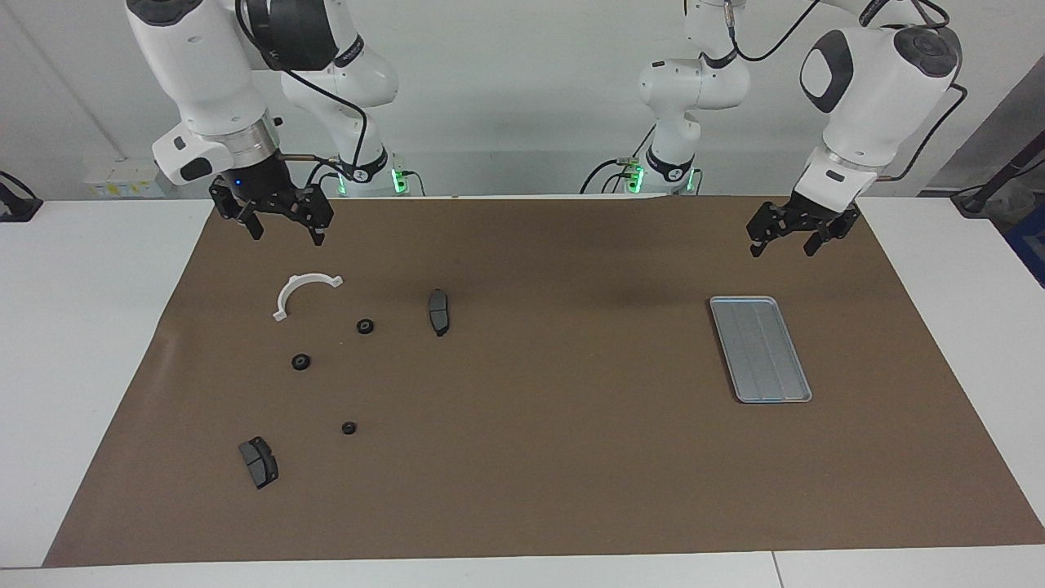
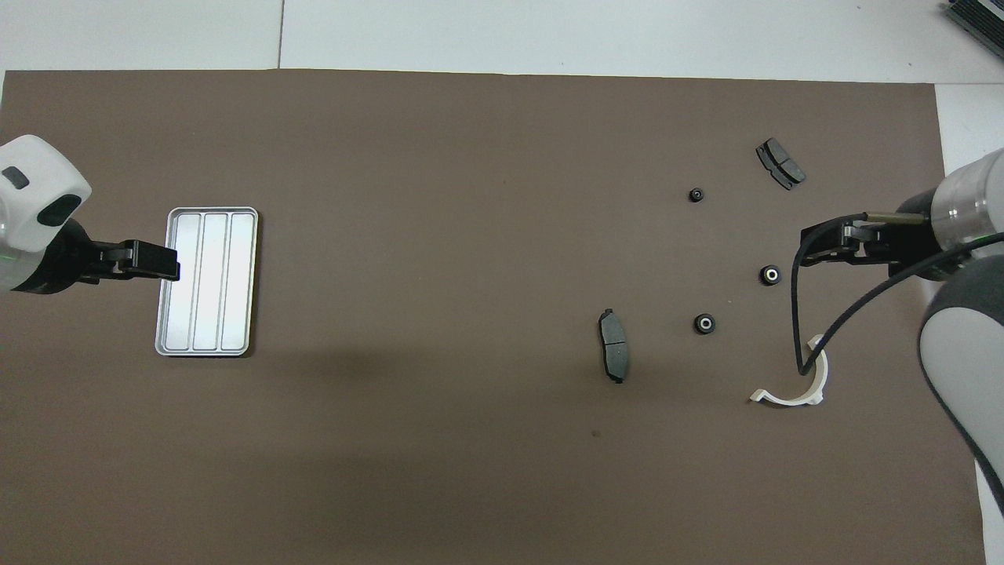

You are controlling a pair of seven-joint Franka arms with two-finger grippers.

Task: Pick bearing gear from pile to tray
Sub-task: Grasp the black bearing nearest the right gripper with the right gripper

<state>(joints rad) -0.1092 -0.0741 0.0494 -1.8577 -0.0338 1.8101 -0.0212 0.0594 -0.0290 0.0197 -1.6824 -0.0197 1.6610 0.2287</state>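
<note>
Three bearing gears, small black rings (image 1: 366, 327) (image 1: 301, 362) (image 1: 349, 427), lie loose in the pile toward the right arm's end of the table, and show from above as rings (image 2: 704, 323) (image 2: 770, 275) (image 2: 696, 195). With them lie two dark grey brake pads (image 1: 439, 312) (image 1: 259, 462) and a white half-ring bracket (image 1: 304, 292). My right gripper (image 1: 286, 233) (image 2: 816, 239) hangs open and holds nothing, up in the air over the mat beside the bracket. The silver tray (image 1: 759, 349) (image 2: 227, 282) lies bare toward the left arm's end. My left gripper (image 1: 784, 245) (image 2: 165, 263) hovers open beside it, holding nothing.
A brown mat (image 1: 571, 408) covers most of the white table; all parts lie on it. A wide stretch of bare mat separates the pile from the tray. A black cable (image 2: 800, 314) loops down from the right arm over the bracket in the overhead view.
</note>
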